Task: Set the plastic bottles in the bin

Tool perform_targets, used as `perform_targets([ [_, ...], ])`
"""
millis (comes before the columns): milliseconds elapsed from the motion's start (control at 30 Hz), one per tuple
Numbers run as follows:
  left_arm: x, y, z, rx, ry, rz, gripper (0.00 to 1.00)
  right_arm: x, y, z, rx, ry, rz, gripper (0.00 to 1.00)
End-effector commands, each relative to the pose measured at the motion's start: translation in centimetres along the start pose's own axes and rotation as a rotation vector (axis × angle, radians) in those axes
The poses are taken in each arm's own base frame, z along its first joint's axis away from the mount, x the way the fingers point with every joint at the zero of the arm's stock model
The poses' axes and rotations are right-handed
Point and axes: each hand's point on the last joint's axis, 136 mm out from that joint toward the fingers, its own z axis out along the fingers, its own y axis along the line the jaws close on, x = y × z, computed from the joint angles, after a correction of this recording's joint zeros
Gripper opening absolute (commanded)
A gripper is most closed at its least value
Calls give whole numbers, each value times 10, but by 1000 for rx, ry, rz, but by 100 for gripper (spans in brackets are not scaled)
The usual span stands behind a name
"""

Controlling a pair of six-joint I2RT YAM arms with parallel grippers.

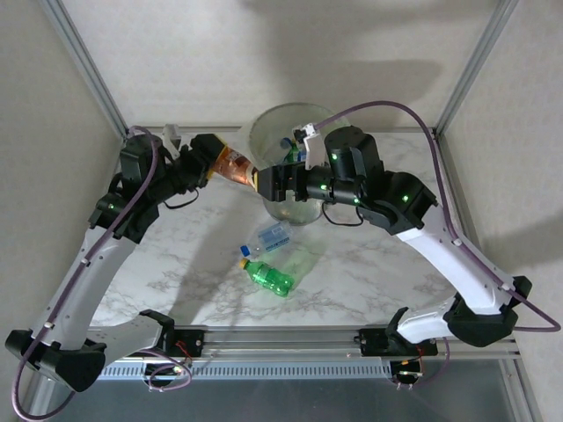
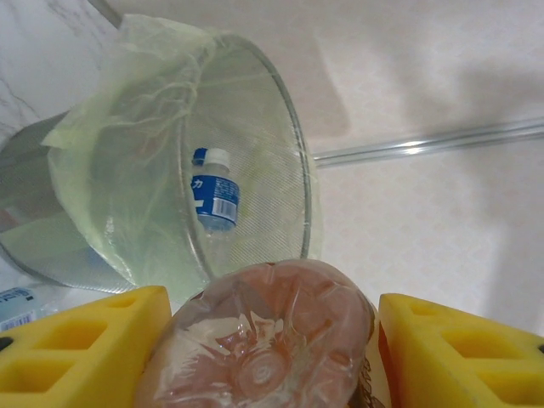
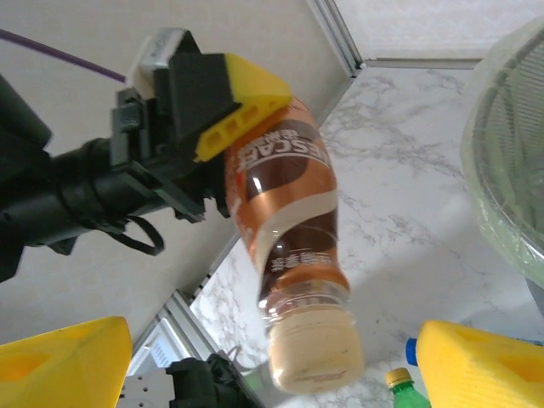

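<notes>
Two grippers meet at one bottle, and that is where the risk lies. The left gripper (image 1: 209,161) is clamped on the base end of the brown-labelled bottle (image 1: 233,164), which hangs slanted in the air with its cream cap pointing at the right gripper (image 1: 271,182). The right gripper's yellow pads stand wide apart on either side of the cap, touching nothing.

The bottle sits just at 9 o'clock of the bin (image 2: 255,119), beside the rim rather than over the opening. If the left gripper lets go before the right one has a firm hold, I judge the bottle would drop onto the worktop (image 1: 176,264) outside the bin. The cap and tapered neck are smooth and narrow, so a hold there could slip or let the bottle swing. The right arm also hangs low over the bin, so a careless move could nudge it or catch the loose green liner.

Counted, there are at least five bottles:
- one brown-labelled bottle, held
- one clear blue-labelled bottle and one green bottle inside the bin
- one clear blue-labelled bottle (image 1: 271,236) on the worktop, at 6 o'clock of the bin
- one green bottle (image 1: 269,276) just beyond it, also at 6 o'clock

There is one bin. I cannot tell whether more bottles lie deeper in it.
</notes>
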Motion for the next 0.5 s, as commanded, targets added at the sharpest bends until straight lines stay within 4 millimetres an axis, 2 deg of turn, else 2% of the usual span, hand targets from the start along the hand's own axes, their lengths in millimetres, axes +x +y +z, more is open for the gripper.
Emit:
perform_targets([
  [0, -3, -24, -5, 87, 12, 9, 61, -1, 6, 6, -23, -5, -10, 85],
  [167, -2, -24, -4, 99, 15, -3, 61, 3, 12, 14, -70, 16, -9, 81],
  [300, -1, -30, -4, 125, 28, -4, 61, 8, 9, 18, -65, 25, -4, 79],
  [467, 1, -33, -2, 146, 43, -10, 61, 8, 8, 23, -63, 26, -3, 70],
])
